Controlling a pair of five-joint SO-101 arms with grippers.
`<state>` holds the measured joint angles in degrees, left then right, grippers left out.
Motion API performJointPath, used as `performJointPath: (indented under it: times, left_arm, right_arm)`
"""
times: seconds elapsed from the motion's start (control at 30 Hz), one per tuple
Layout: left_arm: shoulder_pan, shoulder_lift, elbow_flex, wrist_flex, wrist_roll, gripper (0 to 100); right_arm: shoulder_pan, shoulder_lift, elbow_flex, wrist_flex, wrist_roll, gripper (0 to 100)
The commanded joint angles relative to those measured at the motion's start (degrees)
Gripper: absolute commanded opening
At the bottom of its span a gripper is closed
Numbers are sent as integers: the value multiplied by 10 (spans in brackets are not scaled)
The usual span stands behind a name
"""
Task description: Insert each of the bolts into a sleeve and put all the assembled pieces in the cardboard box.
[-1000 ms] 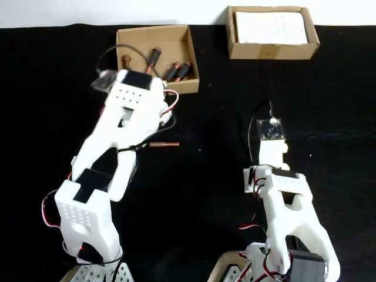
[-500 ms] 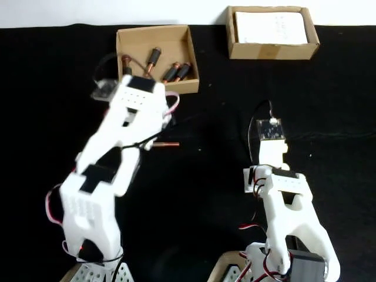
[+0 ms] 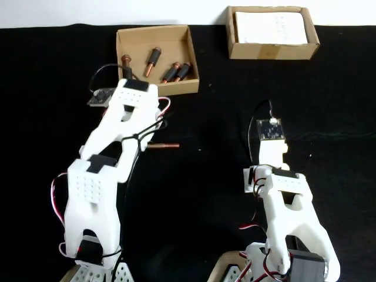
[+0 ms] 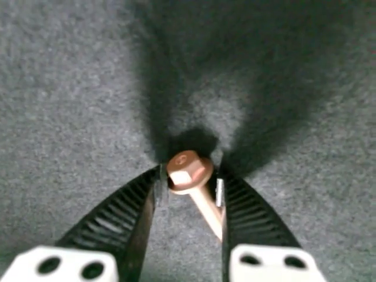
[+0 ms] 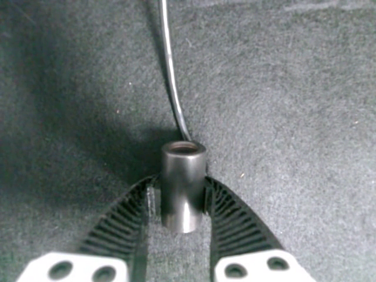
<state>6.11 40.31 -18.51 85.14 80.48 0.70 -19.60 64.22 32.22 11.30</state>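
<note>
Left arm (image 3: 120, 132) has pulled back off the open brown cardboard box (image 3: 179, 88), dropping just in front. Left jaws now straddle the copper hex-head bolt (image 4: 189, 169) lying on the black table (image 3: 223, 176). Right arm (image 3: 288, 205), well off to box's right, unmoved; right jaws clamped on upright dark metal sleeve (image 5: 183, 182), so insertion's next once the bolt is gripped. Four assembled pcs (image 3: 170, 71) inside box; path betw arms looks free.

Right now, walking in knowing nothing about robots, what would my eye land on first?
Probably the two grippers, each at a part: the left gripper straddles a copper bolt's head, while the right gripper grips an upright dark sleeve. Next comes the cardboard box farther back on the left, with several assembled pieces lying inside.
</note>
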Motion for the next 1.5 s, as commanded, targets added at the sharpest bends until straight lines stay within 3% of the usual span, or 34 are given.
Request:
performJointPath:
  times: [0.0, 0.27, 0.37, 0.47, 0.57, 1.07, 1.23, 1.37, 1.47]
  left_arm:
    - [-8, 11, -21, -1, 3, 161]
    - [-7, 12, -22, -1, -4, 160]
    - [-7, 12, -22, -1, -33, 155]
    - [-8, 9, -23, -1, -78, 89]
    - [-9, 12, -23, -3, -193, 5]
    - [-4, 13, -102, -2, -843, 9]
    - [8, 14, -100, -1, -950, 13]
    - [15, 28, -101, 0, -954, 114]
    - [17, 40, -102, 0, -952, 133]
  right_arm:
    - [7, -7, 1, -14, -4, 26]
    - [7, -7, 1, -14, -4, 26]
    - [7, -7, 1, -14, -4, 26]
    - [7, -7, 1, -14, -4, 26]
    - [7, -7, 1, -14, -4, 26]
    - [7, -7, 1, -14, -4, 26]
    - [7, -7, 1, -14, -4, 26]
    - [7, -7, 1, -14, -4, 26]
    - [7, -7, 1, -14, -4, 26]
